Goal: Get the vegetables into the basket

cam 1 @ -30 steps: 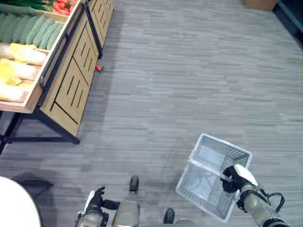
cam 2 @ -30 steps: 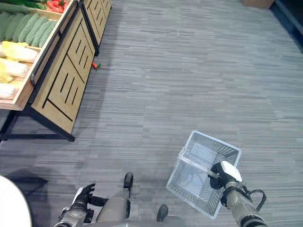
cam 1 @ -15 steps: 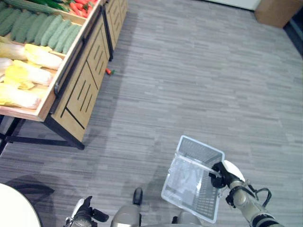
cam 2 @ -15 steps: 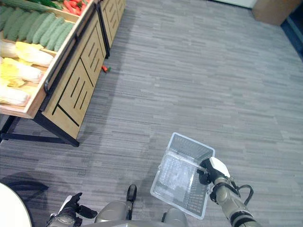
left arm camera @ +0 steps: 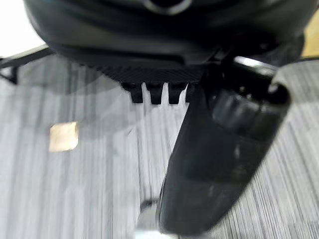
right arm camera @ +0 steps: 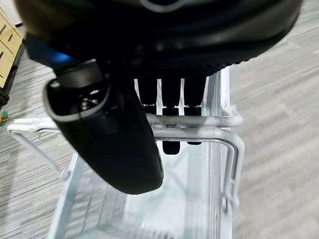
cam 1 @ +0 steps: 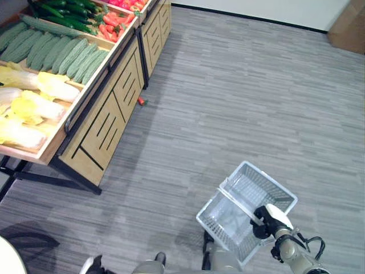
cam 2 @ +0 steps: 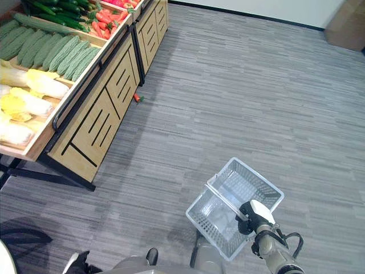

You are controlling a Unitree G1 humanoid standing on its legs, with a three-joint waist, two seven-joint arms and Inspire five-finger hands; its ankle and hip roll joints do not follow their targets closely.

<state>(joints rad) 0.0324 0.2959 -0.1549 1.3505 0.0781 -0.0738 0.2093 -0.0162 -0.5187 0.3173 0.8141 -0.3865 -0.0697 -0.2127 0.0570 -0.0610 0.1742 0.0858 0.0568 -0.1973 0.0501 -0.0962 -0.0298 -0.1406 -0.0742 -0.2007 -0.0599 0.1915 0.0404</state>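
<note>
left hand (left arm camera: 219, 149): fingers open | small red item (cam 1: 141, 101) on floor: too small to identify

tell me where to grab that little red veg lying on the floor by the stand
Take the red vegetable across its red body, not the green stem end. Come straight down from above: it lies flat on the open floor, and the stand blocks its left side. The right hand is shut on the basket handle, so the left hand would likely do it.

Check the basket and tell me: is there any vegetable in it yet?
No. The basket, carried by its handle in the right hand, shows only bare plastic inside; the vegetables lie on the stand.
</note>
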